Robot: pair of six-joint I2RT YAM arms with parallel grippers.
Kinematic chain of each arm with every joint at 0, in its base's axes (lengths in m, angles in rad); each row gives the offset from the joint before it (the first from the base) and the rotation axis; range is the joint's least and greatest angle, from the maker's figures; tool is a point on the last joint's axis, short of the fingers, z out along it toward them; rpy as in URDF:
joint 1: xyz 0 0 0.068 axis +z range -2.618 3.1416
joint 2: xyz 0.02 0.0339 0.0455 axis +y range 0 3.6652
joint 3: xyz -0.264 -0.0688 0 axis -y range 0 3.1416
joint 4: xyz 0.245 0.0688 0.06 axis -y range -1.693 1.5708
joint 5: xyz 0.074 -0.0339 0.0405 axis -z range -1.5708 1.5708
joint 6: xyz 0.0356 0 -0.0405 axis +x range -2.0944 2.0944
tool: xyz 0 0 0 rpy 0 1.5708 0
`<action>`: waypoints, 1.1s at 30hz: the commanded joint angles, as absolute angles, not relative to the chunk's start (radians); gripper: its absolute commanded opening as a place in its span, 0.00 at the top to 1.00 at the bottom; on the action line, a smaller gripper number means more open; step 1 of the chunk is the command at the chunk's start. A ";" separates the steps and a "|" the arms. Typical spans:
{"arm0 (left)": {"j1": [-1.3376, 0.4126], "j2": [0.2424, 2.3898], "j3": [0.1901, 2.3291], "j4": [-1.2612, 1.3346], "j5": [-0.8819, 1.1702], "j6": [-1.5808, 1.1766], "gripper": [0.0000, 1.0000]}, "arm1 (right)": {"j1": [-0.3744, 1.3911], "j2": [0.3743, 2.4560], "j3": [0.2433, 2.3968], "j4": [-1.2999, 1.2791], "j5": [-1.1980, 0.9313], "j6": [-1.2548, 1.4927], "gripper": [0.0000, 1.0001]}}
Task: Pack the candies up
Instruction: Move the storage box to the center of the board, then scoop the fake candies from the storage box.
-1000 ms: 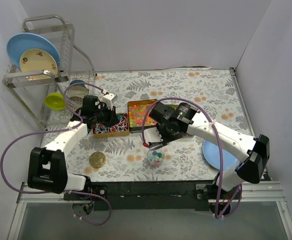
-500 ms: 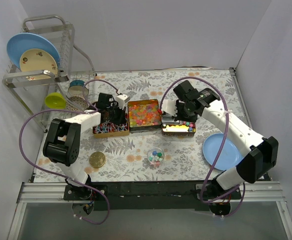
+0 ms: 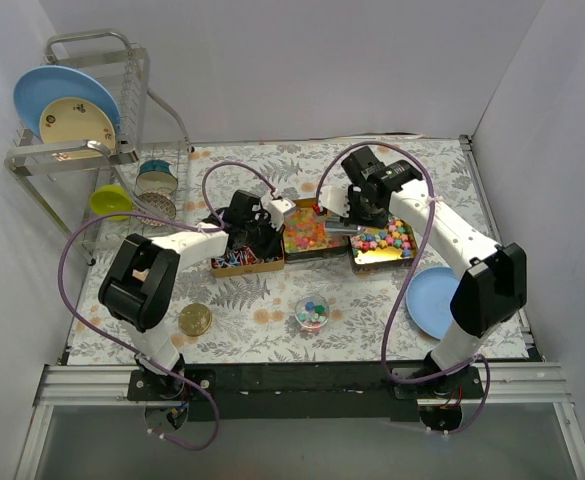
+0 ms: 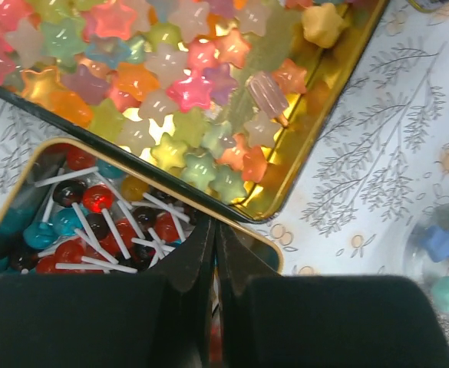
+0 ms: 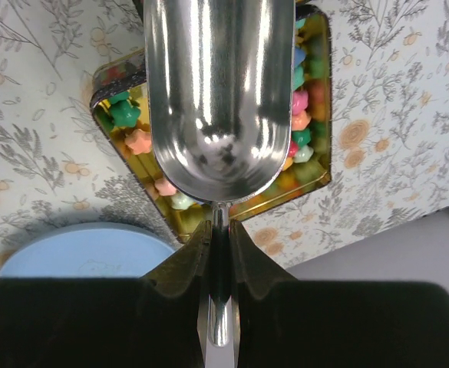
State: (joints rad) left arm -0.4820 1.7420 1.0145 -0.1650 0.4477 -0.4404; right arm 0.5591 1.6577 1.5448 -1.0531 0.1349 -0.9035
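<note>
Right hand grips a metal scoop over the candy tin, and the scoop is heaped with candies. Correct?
No: the scoop is empty, as the right wrist view shows. The right hand does grip it over the candy tin.

1 overhead, 2 close wrist views

Blurred jar [image 4: 417, 253] at the right edge; lollipop tin [image 4: 264, 247] partly behind the left claw [image 4: 215, 230].
</note>
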 commanded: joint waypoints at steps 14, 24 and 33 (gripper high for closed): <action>-0.470 1.407 0.875 -0.219 0.261 -0.515 0.56 | 0.592 1.982 1.947 -1.029 0.463 -1.500 0.99; -0.296 1.226 0.691 -0.250 0.287 -0.552 0.59 | 0.641 1.988 1.796 -0.867 0.682 -1.752 0.99; -0.249 1.151 0.615 -0.236 0.296 -0.584 0.59 | 0.703 2.020 1.695 -0.793 0.755 -1.821 0.99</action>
State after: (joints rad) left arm -0.2672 1.1980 0.6342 -0.2401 0.2848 -0.5739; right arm 0.6743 2.0041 1.7435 -0.8337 0.6456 -1.6459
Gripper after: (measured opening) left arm 0.412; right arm 0.184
